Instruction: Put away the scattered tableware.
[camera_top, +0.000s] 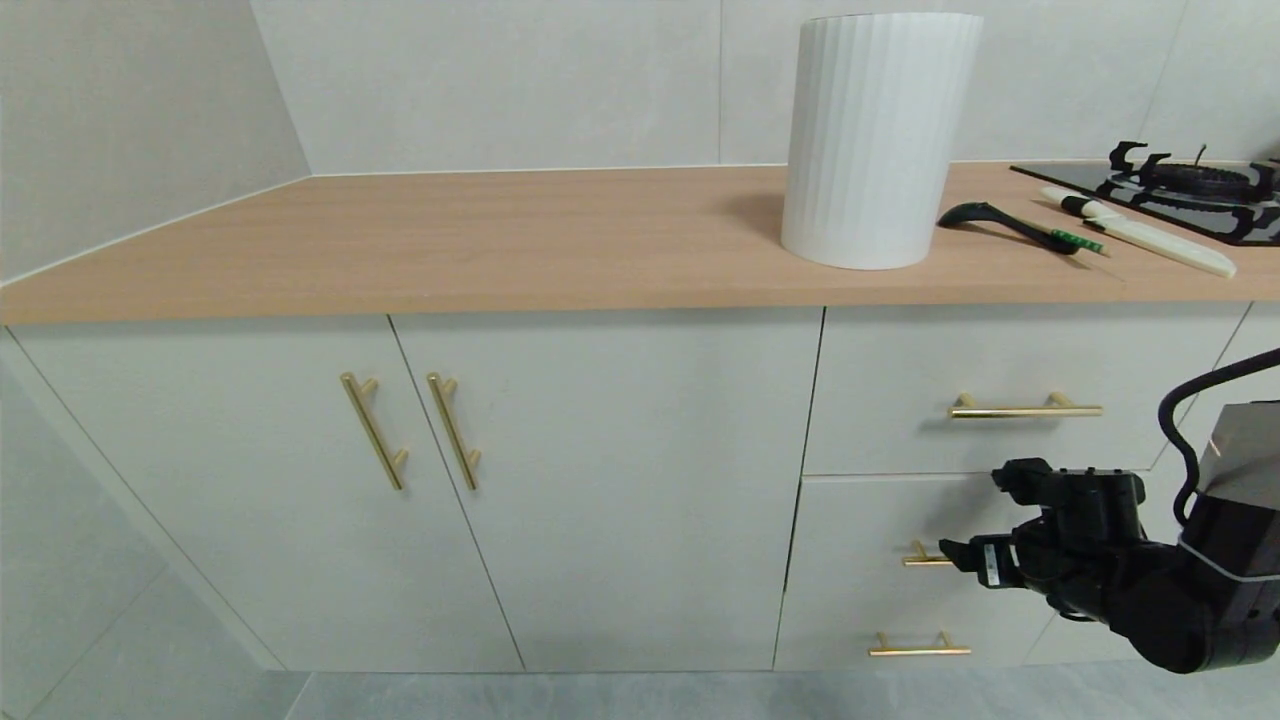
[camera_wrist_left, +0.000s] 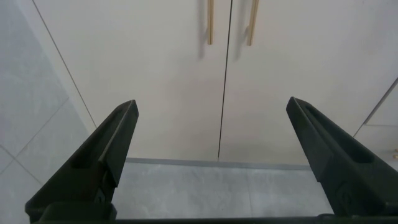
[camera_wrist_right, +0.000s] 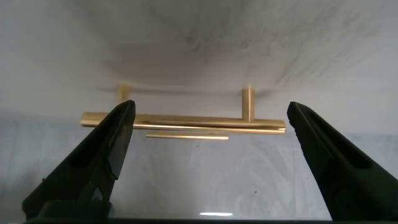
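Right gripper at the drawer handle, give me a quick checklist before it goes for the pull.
1. Right gripper jaws open: ok.
2. Middle drawer handle ahead, between the jaws: ok.
3. Handle crosswise to the jaws: not ok, in the right wrist view it runs lengthwise from jaw to jaw.
4. Gap left to the handle: cannot tell.
5. Left gripper out of the way, facing the cabinet doors: ok.
6. Ladle and knife waiting on the countertop: ok.
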